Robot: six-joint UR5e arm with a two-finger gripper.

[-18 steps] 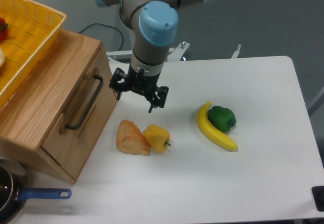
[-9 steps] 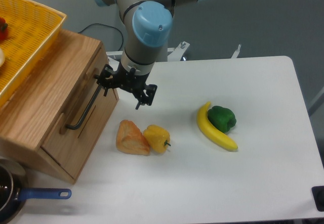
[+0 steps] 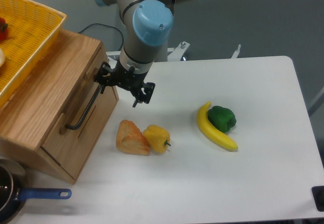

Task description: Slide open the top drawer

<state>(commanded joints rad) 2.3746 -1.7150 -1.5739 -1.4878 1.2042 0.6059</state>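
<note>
Gripper (image 3: 124,86) spread wide at the upper end of the drawer (image 3: 76,114) handle (image 3: 84,108), grasping nothing, drawer shut, bread (image 3: 131,138) and yellow pepper (image 3: 157,137) nearby

The top drawer (image 3: 76,107) is a wide light-oak front set in a wooden cabinet at the 9 o'clock side of the view. Its face is tilted, running from about 12 o'clock near the cabinet's upper corner down toward 7 o'clock. A long black metal bar handle (image 3: 85,108) lies along that face, bent in at both ends where it meets the wood; its upper end sits at the drawer's 1 o'clock corner, its lower end toward 7 o'clock. A wooden rail (image 3: 65,117) runs beside the handle on its 9 o'clock side. The drawer front appears flush with the cabinet, closed.
</note>
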